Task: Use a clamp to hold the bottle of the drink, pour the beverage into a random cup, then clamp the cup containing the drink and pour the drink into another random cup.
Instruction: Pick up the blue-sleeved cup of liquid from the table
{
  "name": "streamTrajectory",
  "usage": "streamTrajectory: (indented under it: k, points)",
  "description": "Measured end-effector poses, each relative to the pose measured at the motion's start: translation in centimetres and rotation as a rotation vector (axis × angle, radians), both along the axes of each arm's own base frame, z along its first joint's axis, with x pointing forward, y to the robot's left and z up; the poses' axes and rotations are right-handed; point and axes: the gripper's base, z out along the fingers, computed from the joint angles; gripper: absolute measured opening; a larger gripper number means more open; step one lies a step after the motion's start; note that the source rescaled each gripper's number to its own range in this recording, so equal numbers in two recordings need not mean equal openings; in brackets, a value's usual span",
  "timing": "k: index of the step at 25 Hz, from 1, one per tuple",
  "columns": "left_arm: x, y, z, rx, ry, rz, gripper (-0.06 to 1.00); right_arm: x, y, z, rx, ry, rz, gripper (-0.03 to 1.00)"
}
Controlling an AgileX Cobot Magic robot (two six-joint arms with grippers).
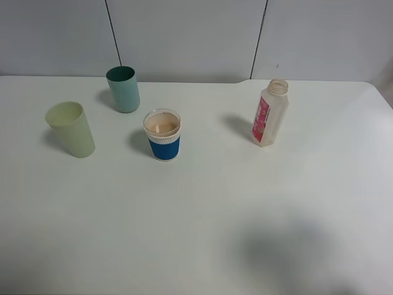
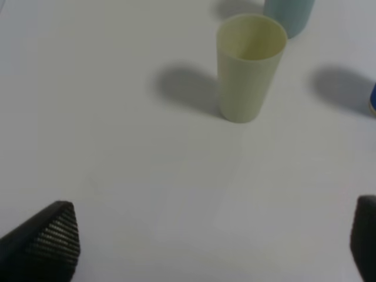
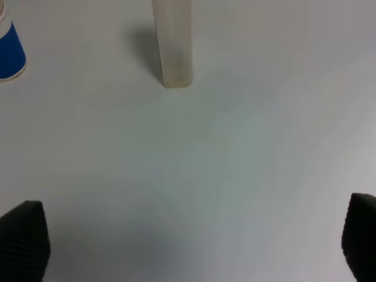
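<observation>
Blue-sleeved and short, the cup containing the drink [image 1: 163,135] stands upright near the middle of the white table [image 1: 202,215], with peach-tan beverage [image 1: 162,124] inside. The yellow-green tumbler [image 1: 70,129] stands off to its left, the teal tumbler [image 1: 123,89] behind them, and the bottle [image 1: 269,114] well apart on the right. The left gripper [image 2: 207,238] and right gripper [image 3: 192,238] gape wide, holding nothing.

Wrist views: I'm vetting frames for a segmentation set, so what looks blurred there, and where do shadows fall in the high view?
Left wrist: yellow-green cup fairly sharp, jaws blurred. Right wrist: soft overall, jaws blurred, no glare. Exterior high: soft shadow left of the bottle; broad faint shadow on the near table.
</observation>
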Motion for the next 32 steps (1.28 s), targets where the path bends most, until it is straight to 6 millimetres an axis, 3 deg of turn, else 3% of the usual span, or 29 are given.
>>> streamTrajectory:
  k: [32]
  points:
    - [0.0,0.0,0.0,0.0,0.0,0.0,0.77,-0.1,0.09,0.01,0.001,-0.001,-0.229,1.0]
